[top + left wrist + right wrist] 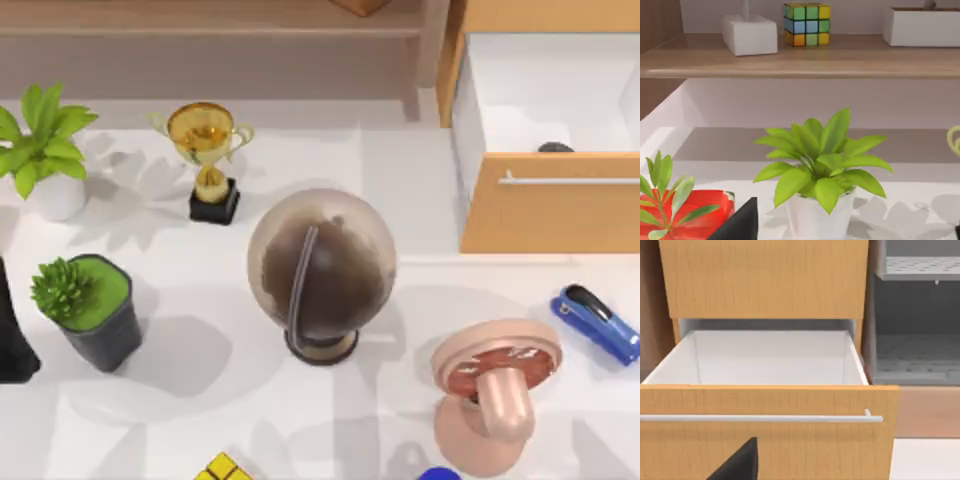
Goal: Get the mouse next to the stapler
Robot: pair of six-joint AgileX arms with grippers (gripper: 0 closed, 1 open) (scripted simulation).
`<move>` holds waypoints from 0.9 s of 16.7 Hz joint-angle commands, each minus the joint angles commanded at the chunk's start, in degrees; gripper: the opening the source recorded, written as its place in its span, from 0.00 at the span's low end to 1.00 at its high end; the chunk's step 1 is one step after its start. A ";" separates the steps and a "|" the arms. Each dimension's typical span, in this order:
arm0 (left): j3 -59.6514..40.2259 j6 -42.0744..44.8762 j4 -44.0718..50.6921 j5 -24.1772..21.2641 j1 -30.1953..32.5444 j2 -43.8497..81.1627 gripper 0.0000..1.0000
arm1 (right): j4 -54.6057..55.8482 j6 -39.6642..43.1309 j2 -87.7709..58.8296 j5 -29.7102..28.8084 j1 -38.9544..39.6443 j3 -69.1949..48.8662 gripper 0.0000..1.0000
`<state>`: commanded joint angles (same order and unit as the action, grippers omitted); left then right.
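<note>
Mouse, small dark dome (pixel 555 148), inside open wooden drawer (pixel 550 215) at 2 o'clock | bright blue stapler (pixel 597 322) at 4 o'clock, well apart | I can't tell either gripper's fingers | nothing grasped yet, whole transfer left.

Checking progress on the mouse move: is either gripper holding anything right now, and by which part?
Nothing is seen held. The mouse lies in the open drawer, the stapler on the table at the right, both untouched.
</note>
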<state>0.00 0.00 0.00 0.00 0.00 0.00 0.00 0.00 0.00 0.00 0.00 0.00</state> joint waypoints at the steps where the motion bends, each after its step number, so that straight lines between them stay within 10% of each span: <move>1: 0.00 0.00 0.00 0.00 0.00 0.00 1.00 | 0.00 0.00 0.00 0.00 0.00 0.00 1.00; 15: 0.00 0.00 0.00 0.00 0.00 0.00 1.00 | -22.77 -4.06 -45.70 -1.97 0.93 -39.55 1.00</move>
<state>0.00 0.00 0.00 0.00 0.00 0.00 -22.77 -4.06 -45.70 -1.97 0.93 -39.55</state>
